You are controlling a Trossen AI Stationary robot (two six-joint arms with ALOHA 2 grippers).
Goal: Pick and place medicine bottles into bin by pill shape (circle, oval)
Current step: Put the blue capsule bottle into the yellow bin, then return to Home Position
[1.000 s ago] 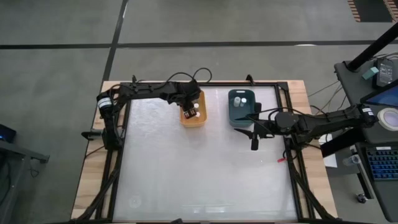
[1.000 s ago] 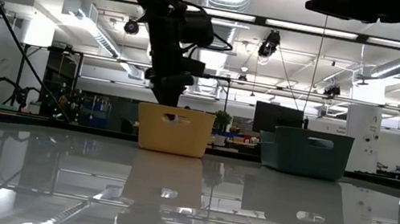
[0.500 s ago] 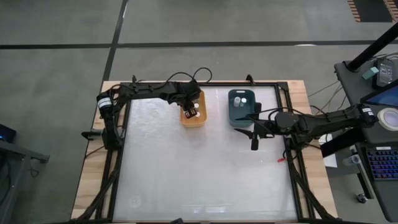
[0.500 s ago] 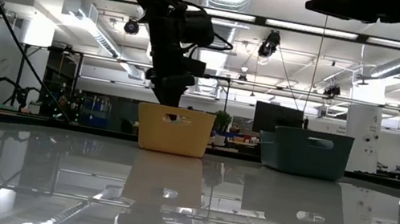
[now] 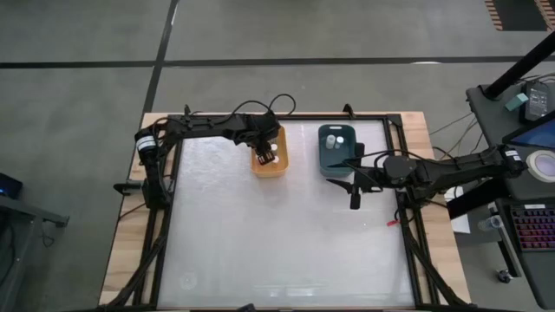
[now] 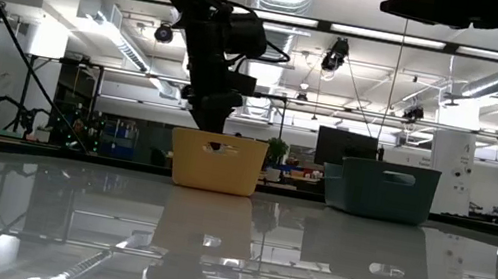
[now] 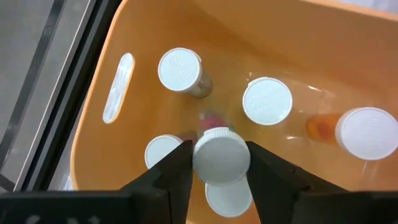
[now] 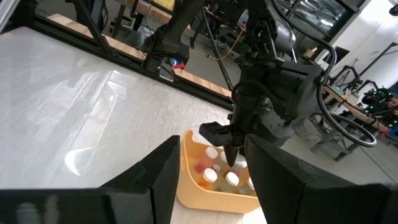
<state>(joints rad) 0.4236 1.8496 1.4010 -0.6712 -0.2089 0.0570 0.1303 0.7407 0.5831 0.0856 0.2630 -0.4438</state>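
The yellow bin (image 5: 270, 152) stands at the far middle of the table and holds several white-capped medicine bottles (image 7: 267, 101). My left gripper (image 7: 219, 163) hangs over this bin, pointing steeply down, part open around one more medicine bottle (image 7: 221, 155). In the low view the left gripper (image 6: 212, 113) sits just above the bin's rim (image 6: 220, 138). To the right, the teal bin (image 5: 336, 150) holds two bottles (image 5: 337, 138). My right gripper (image 5: 354, 179) waits level just near of the teal bin, open, with nothing between its fingers (image 8: 163, 168). My left gripper straddles the bottle's round white cap (image 7: 200, 159), one finger on each side of the cap. The fingers come from above, slanting down into the bin. The bottle sits among the other bottles, its pinkish body (image 7: 210, 122) pointing away from the camera.
The glossy white tabletop (image 5: 286, 243) lies bare across its near half. A black frame rail (image 5: 260, 118) runs along the far edge behind both bins. A desk with a keyboard and screens (image 5: 529, 217) stands past the right edge.
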